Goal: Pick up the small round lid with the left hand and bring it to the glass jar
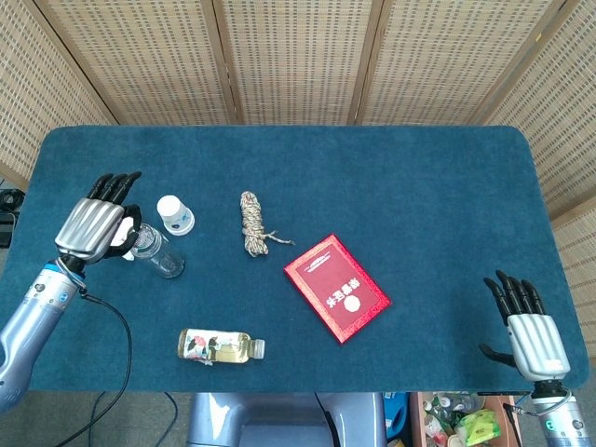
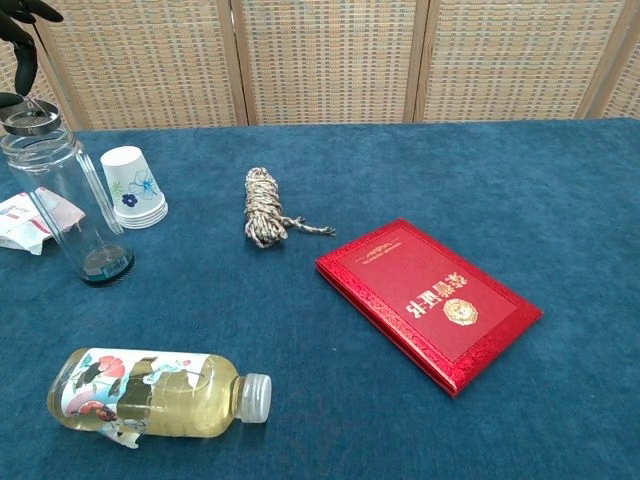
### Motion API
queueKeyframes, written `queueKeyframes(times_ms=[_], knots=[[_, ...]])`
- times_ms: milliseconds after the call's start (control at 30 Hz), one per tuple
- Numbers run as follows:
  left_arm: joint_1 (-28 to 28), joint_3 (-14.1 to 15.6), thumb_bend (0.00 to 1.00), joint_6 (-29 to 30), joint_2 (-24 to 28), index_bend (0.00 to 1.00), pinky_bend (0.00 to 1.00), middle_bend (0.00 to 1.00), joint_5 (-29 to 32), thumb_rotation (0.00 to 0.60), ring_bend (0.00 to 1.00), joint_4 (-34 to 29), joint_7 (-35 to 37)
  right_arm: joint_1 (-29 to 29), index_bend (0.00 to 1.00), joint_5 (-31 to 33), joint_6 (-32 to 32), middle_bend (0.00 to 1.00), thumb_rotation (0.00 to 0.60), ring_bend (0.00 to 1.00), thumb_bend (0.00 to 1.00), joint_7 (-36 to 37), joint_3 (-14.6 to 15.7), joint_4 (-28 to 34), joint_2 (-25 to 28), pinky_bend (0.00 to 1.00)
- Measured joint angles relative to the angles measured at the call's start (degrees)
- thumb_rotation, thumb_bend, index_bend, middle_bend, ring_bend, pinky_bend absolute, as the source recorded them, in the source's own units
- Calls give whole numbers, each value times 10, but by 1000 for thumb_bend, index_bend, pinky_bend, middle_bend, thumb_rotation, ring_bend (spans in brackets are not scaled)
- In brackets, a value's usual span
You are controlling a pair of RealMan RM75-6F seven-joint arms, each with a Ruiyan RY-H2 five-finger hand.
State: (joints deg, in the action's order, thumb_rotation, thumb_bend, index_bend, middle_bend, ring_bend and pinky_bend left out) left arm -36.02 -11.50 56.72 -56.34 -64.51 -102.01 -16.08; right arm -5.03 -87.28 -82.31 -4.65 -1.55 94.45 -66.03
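Note:
The glass jar (image 2: 68, 205) stands upright at the left of the blue table, also seen as the jar (image 1: 160, 256) in the head view. A small round metal lid (image 2: 31, 123) sits level just over the jar's mouth, touching or nearly touching the rim. My left hand (image 1: 94, 223) pinches it from above; only dark fingertips (image 2: 22, 45) show in the chest view. My right hand (image 1: 528, 328) lies open and empty near the table's front right corner, far from the jar.
A stack of paper cups (image 2: 133, 187) stands right beside the jar. A white packet (image 2: 28, 221) lies behind it. A rope coil (image 1: 252, 223), a red booklet (image 1: 336, 288) and a lying plastic bottle (image 1: 219, 346) are spread over the table.

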Motion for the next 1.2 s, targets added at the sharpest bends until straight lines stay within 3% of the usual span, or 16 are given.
queueKeyframes(times_ms=[1067, 1200], knots=[[-7, 20, 447, -4, -27, 588, 0, 0, 23, 600, 0, 28, -7, 1, 3, 1, -3, 0, 600, 0, 0, 5, -2, -1, 1, 0], [-7, 20, 446, 0, -25, 509, 0, 0, 26, 600, 0, 26, -10, 1, 3, 1, -4, 0, 600, 0, 0, 4, -2, 0, 1, 0]])
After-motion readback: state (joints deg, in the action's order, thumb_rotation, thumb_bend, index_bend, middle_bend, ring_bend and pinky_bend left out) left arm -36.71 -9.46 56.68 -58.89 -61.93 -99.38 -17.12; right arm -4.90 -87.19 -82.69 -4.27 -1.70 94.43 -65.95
